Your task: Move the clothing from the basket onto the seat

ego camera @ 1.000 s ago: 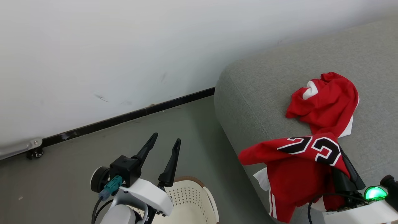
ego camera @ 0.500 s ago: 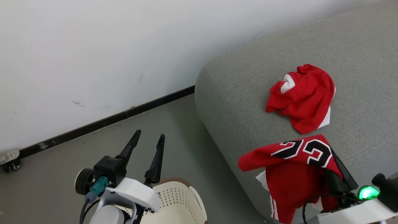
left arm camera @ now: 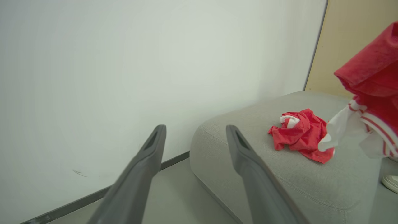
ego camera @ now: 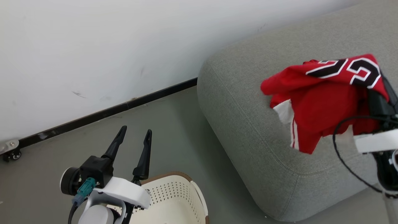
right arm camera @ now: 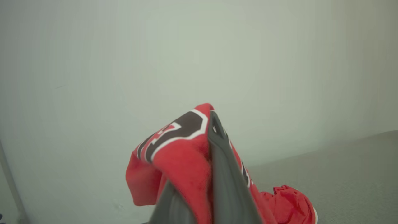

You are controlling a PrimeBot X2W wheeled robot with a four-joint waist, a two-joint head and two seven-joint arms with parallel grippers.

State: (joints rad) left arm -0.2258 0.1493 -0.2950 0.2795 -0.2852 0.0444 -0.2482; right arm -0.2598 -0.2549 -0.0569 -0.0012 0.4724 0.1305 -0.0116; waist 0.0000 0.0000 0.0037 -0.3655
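Ahead of me a plain white wall (ego camera: 93, 46), faintly scuffed, meets a grey-green floor (ego camera: 177, 124) along a black skirting strip (ego camera: 102, 115). At my far left a small castor (ego camera: 11, 155) sits under a metal bracket (ego camera: 8, 145). A tan panel (left arm camera: 354, 40) adjoins the wall.

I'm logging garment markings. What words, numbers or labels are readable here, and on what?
"23": black digits outlined in white on the bright red fabric jersey with white trim, seen inverted and creased where it hangs from the right tool.
Nothing else here can be read.
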